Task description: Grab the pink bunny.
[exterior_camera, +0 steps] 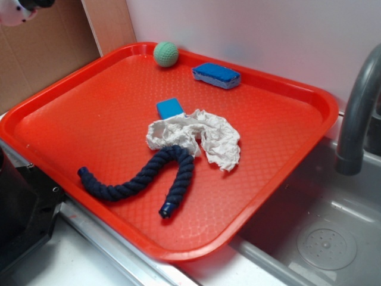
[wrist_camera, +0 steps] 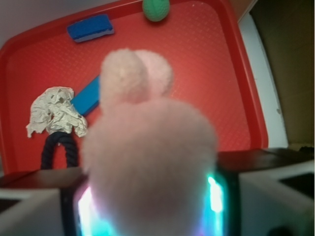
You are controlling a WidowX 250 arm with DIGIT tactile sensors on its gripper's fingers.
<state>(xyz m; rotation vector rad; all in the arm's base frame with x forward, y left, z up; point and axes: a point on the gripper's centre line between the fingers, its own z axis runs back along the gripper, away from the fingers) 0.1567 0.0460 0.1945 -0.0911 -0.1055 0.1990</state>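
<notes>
The pink bunny (wrist_camera: 147, 157) fills the middle of the wrist view, a pale pink plush with two short, rounded stubs pointing away from the camera. My gripper (wrist_camera: 150, 196) is shut on it: the plush body is squeezed between the two glowing pads (wrist_camera: 215, 194) at left and right. It hangs well above the red tray (wrist_camera: 206, 73). In the exterior view only a pale pink scrap of the bunny (exterior_camera: 15, 13) and a dark bit of the gripper show in the top left corner, high over the tray's far left side.
On the red tray (exterior_camera: 280, 143) lie a green knitted ball (exterior_camera: 166, 54), a blue sponge (exterior_camera: 216, 75), a small blue block (exterior_camera: 170, 109), a crumpled off-white cloth (exterior_camera: 202, 138) and a dark blue rope (exterior_camera: 149, 176). A grey faucet (exterior_camera: 357, 113) and a sink (exterior_camera: 321, 238) stand to the right.
</notes>
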